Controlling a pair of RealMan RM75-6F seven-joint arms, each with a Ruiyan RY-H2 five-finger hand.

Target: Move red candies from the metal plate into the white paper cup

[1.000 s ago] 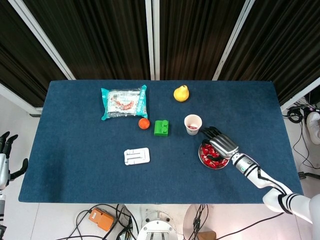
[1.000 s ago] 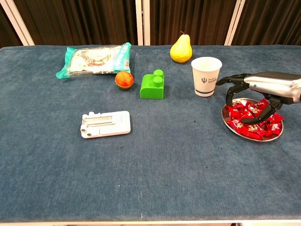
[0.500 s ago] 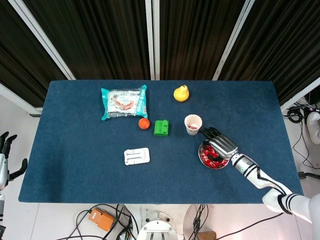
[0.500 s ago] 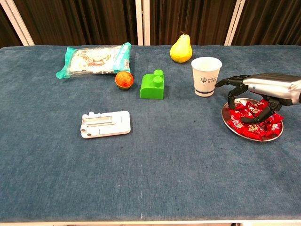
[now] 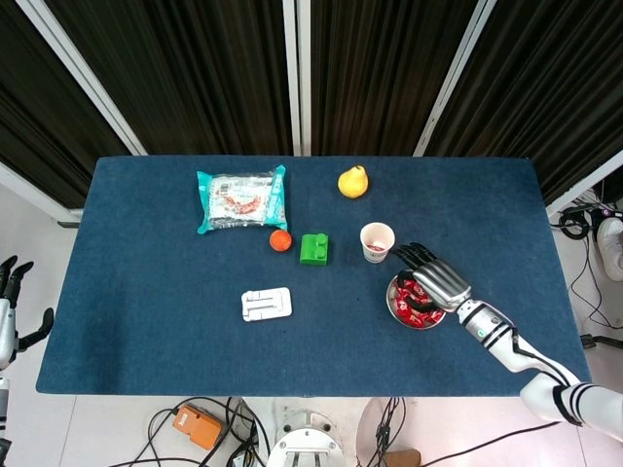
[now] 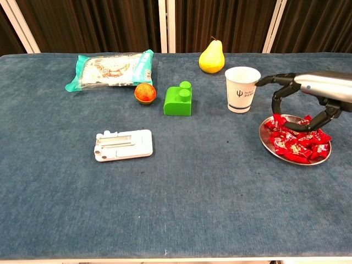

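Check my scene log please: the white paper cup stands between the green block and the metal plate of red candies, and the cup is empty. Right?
Not quite. The white paper cup does stand between the green block and the metal plate, but the head view shows something red already inside it, so it is not empty.

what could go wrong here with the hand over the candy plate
The white paper cup stands close beside the right hand, so a sideways sweep could tip it. The fingers hang curled over the heaped red candies; a clumsy dip might push some off the shallow metal plate or shove it across the cloth.
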